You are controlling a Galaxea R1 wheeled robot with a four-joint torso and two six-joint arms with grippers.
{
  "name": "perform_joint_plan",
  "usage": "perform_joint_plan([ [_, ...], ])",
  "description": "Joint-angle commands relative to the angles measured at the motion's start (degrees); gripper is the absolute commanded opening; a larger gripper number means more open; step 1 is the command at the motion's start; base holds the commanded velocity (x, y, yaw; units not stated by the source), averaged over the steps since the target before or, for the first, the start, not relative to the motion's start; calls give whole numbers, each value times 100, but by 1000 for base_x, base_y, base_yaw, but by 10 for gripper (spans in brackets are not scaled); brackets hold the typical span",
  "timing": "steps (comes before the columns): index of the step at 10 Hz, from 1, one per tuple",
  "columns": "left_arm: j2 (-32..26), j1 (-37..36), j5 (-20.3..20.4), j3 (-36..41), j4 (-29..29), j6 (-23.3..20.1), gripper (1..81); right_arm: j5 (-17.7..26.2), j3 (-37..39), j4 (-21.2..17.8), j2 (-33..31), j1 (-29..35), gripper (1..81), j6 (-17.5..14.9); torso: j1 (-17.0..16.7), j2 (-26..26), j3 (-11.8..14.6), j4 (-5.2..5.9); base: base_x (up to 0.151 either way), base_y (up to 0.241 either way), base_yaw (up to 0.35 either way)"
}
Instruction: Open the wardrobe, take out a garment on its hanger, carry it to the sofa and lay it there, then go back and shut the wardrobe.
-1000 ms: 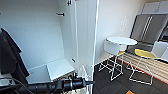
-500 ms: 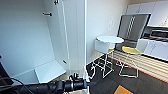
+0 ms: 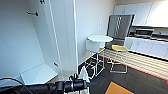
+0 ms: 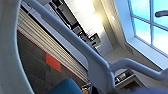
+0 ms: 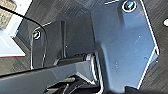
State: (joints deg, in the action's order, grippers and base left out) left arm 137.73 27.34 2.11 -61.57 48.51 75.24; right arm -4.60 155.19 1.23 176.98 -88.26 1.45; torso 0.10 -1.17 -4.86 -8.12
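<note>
The wardrobe (image 3: 30, 50) stands open at the left of the head view, showing its white interior, a short rail high up and one door (image 3: 65, 37) swung out. My left arm crosses the bottom of that view, and my left gripper (image 3: 83, 83) is at its tip. A white peaked piece (image 3: 83, 73) rises from the tip; I cannot tell whether it is the garment or the hanger. In the left wrist view the hanger (image 4: 97, 67) shows very close as pale bars. A patch of bright blue sofa (image 4: 65, 87) lies beyond them.
Right of the wardrobe door stands a round white table (image 3: 100, 38) with wire-legged chairs (image 3: 118, 50) that have yellow seats. Behind it are a steel fridge (image 3: 118, 27) and a white kitchen counter (image 3: 150, 46). The floor is dark carpet with an orange tile (image 3: 120, 88).
The camera has swung right: the wardrobe has slid to the picture's left, the black garment has left the picture, and the table and kitchen have come nearer the middle. The left arm stays low in front.
</note>
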Motion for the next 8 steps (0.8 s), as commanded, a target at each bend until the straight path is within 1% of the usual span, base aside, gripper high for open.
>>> perform_joint_plan([
  [1,-43,-831,219,286,168,-80,10,310,-25,-26,59,163,811,-22,0,0,0,0,0,0,-293],
  [8,-193,-823,254,453,168,-124,10,319,-25,-18,77,172,811,-22,0,0,0,0,0,0,-293],
])
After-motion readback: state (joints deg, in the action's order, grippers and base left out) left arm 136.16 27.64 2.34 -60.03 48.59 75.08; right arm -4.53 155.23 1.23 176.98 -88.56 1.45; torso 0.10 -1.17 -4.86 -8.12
